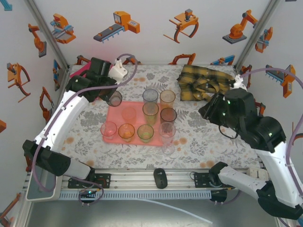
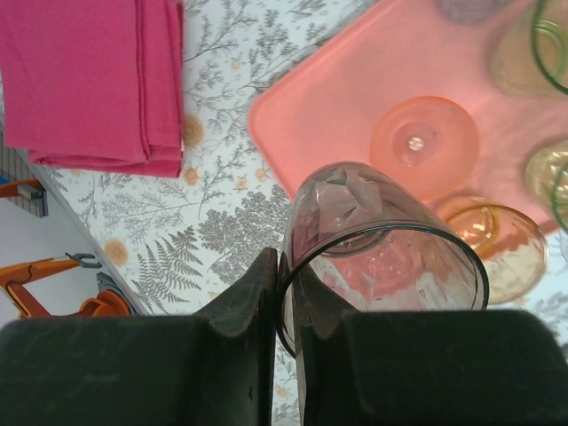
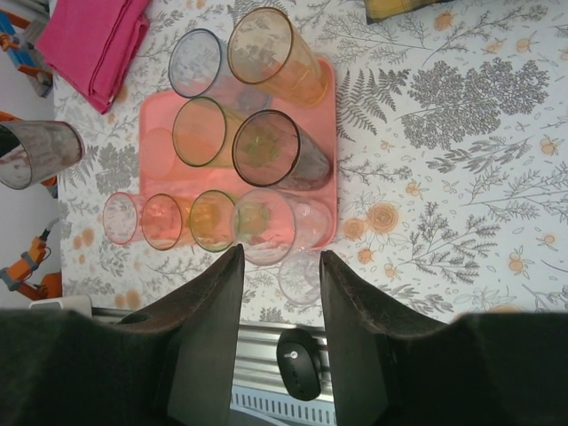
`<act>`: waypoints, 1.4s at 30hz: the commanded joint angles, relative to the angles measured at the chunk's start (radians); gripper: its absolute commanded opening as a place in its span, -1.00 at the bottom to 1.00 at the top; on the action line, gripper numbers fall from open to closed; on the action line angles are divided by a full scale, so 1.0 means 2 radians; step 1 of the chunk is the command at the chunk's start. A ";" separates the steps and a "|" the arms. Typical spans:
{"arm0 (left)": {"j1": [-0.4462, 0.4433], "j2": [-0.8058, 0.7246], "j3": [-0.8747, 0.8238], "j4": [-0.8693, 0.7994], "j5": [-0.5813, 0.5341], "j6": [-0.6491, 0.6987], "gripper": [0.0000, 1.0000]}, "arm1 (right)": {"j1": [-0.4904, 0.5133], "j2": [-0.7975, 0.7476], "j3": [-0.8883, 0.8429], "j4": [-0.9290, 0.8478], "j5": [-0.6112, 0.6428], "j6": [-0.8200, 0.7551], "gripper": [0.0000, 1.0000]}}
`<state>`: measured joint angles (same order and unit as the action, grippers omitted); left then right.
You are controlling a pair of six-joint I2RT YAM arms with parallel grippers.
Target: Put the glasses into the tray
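Note:
The salmon-pink tray (image 1: 117, 118) lies mid-table and holds several upright glasses: blue-grey (image 1: 150, 96), amber (image 1: 167, 98), green (image 1: 145, 133), pink (image 1: 108, 130), dark (image 1: 168, 115) and clear (image 1: 166, 128). My left gripper (image 1: 109, 94) is shut on the rim of a smoky glass (image 2: 382, 257), one finger inside it and one outside, and holds it tilted above the tray's (image 2: 337, 89) far left corner. My right gripper (image 3: 280, 257) hangs open, high over the table to the right of the tray (image 3: 155, 142), with nothing between its fingers. One clear glass (image 3: 302, 277) stands on the table just off the tray's near edge.
A folded magenta cloth (image 2: 89, 80) lies at the far left. A yellow plaid cloth (image 1: 203, 80) is bunched at the far right. A small black oval device (image 1: 160, 178) sits on the rail at the near edge. Floral tablecloth lies bare on the right.

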<state>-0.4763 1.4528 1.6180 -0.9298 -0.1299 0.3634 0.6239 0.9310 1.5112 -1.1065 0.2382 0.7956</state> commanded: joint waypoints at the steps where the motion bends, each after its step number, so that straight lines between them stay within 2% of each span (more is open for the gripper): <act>1: 0.023 -0.002 -0.018 0.055 0.014 0.013 -0.66 | -0.002 -0.004 -0.013 0.023 -0.005 -0.002 -0.20; 11: 0.092 0.049 -0.041 0.065 0.086 -0.019 -0.66 | -0.002 -0.031 -0.061 0.036 -0.007 0.016 -0.20; 17: 0.102 0.065 -0.079 0.088 0.103 -0.028 -0.67 | -0.002 -0.033 -0.076 0.036 -0.005 0.019 -0.20; 24: 0.106 0.090 -0.117 0.124 0.097 -0.032 -0.67 | -0.002 -0.027 -0.091 0.037 -0.005 0.019 -0.18; 42: 0.125 0.159 -0.138 0.147 0.118 -0.043 -0.64 | -0.002 -0.015 -0.106 0.041 -0.010 0.019 -0.17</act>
<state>-0.2291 1.7638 1.3582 -0.6495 0.0727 0.2989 0.6239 0.8993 1.3087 -1.0443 0.2241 0.8162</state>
